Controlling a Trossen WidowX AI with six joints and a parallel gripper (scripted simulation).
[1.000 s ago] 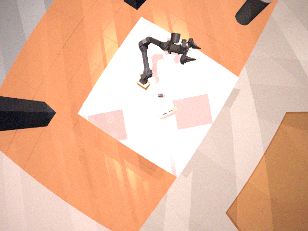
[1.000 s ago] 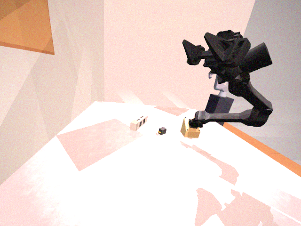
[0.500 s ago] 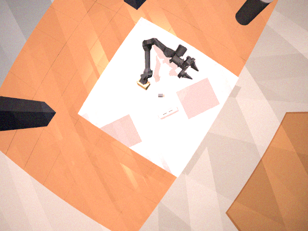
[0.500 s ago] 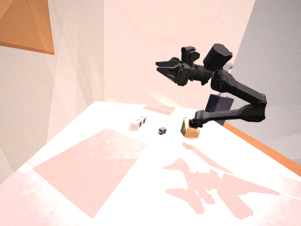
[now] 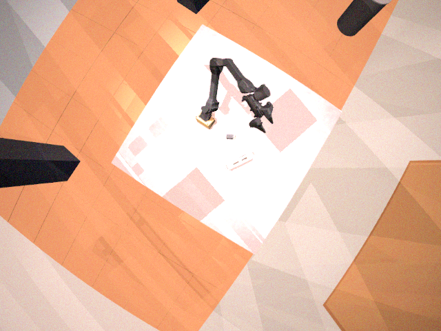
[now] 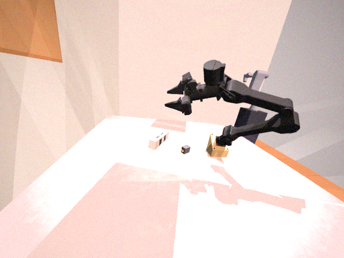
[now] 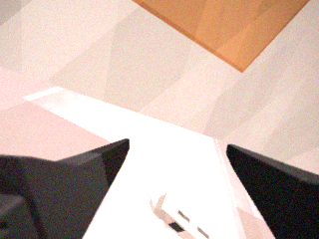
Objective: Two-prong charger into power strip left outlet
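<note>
The small dark charger (image 5: 229, 136) (image 6: 185, 149) lies on the white table between the arm's base and the power strip. Its brass prongs show in the exterior view, on the near left side. The white power strip (image 5: 240, 161) (image 6: 158, 140) lies beyond the charger, with two dark-slotted outlets on top. Part of the strip (image 7: 169, 215) shows at the bottom of the wrist view. My gripper (image 5: 269, 127) (image 6: 166, 98) (image 7: 175, 145) is open and empty, high above the table and off to one side of the charger. The charger is not in the wrist view.
The arm's base stands on a yellow block (image 5: 205, 121) (image 6: 217, 150) near the charger. The white table (image 5: 178, 149) (image 6: 222, 222) carries pinkish shadow patches. A grey arm on a dark pedestal (image 6: 248, 122) stands behind the table in the exterior view.
</note>
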